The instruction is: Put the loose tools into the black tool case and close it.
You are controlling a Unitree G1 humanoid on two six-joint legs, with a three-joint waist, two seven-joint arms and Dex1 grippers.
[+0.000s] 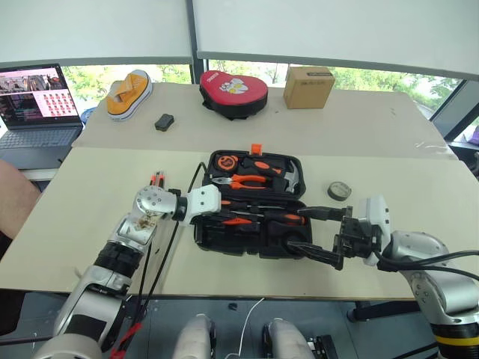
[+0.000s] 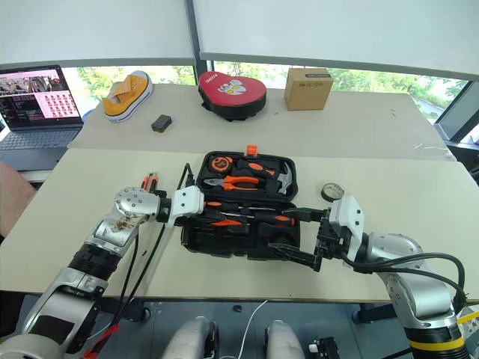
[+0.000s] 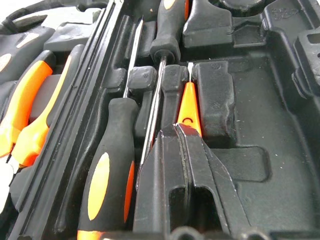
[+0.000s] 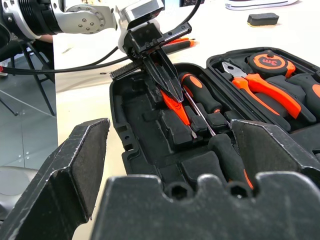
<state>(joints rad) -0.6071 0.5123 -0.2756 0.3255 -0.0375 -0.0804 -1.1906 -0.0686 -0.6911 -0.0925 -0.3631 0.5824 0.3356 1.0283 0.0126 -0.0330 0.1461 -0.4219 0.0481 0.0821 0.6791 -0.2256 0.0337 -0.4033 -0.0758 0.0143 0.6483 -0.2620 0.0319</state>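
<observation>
tool case (image 1: pixel 247 243) black, orange latch (image 1: pixel 256 149); screwdrivers (image 3: pixel 107 180) inside with black handles and orange oval patches; slim tester screwdriver (image 3: pixel 189 107) orange; pliers (image 1: pixel 251 181) orange-handled; tape roll (image 1: pixel 339 191) dark grey; desk (image 1: pixel 97 224) pale beige; heart-shaped pouch (image 1: pixel 233 91) red with white print, black edge; cardboard box (image 1: pixel 307 87) brown; shoe (image 1: pixel 129 93) orange with white sole; both pincers' fingers (image 4: pixel 162 80) black

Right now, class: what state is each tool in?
Left tool: shut on the tester screwdriver, down in the case.
Right tool: open, holding nothing.
</observation>
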